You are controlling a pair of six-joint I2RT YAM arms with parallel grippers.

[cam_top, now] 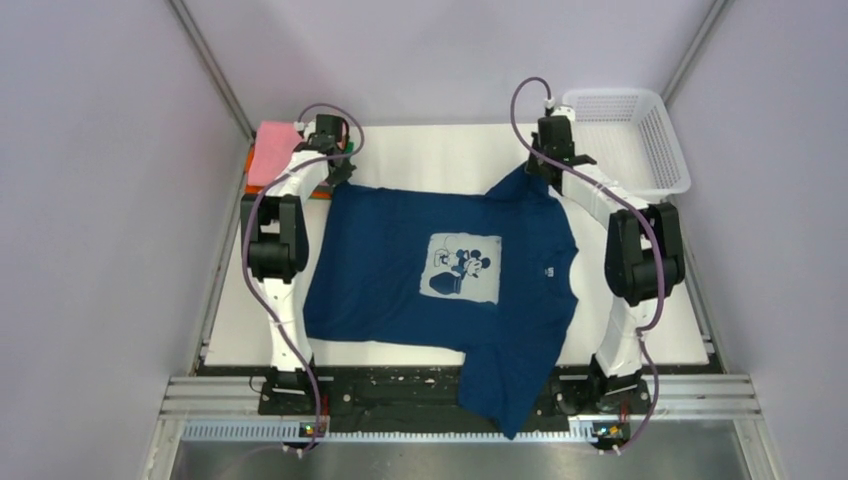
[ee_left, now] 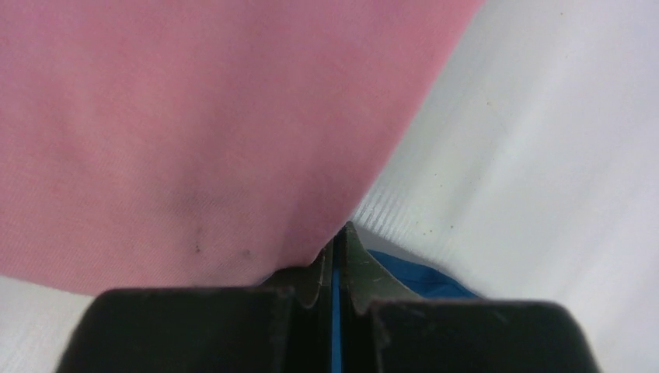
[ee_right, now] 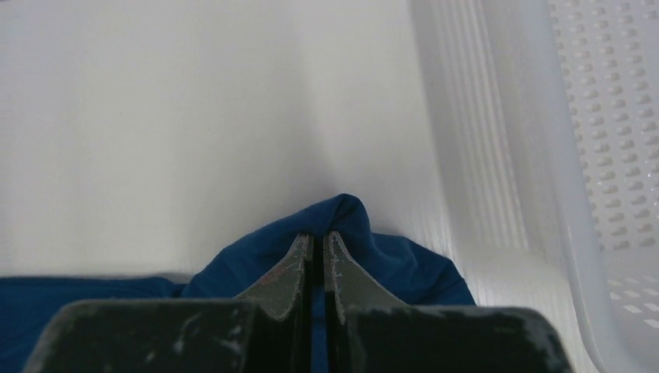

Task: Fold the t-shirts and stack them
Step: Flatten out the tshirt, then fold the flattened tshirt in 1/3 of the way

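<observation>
While one sleeve is trailing over the near table edge between the arm bases, the navy t-shirt point(cam_top: 440, 270) is lying print-up on the white table point(cam_top: 440, 150), stretching away toward both pincers at its far edge. The left gripper point(ee_left: 334, 264) is clenching a thin fold of the navy cloth between closed fingers. The pink t-shirt point(ee_left: 194, 116), a folded square, is sitting just beyond it and to its left. The right gripper point(ee_right: 317, 245) is likewise pinching a bunched peak of the same shirt, with the white mesh basket point(ee_right: 591, 155) standing just to its right and beyond.
</observation>
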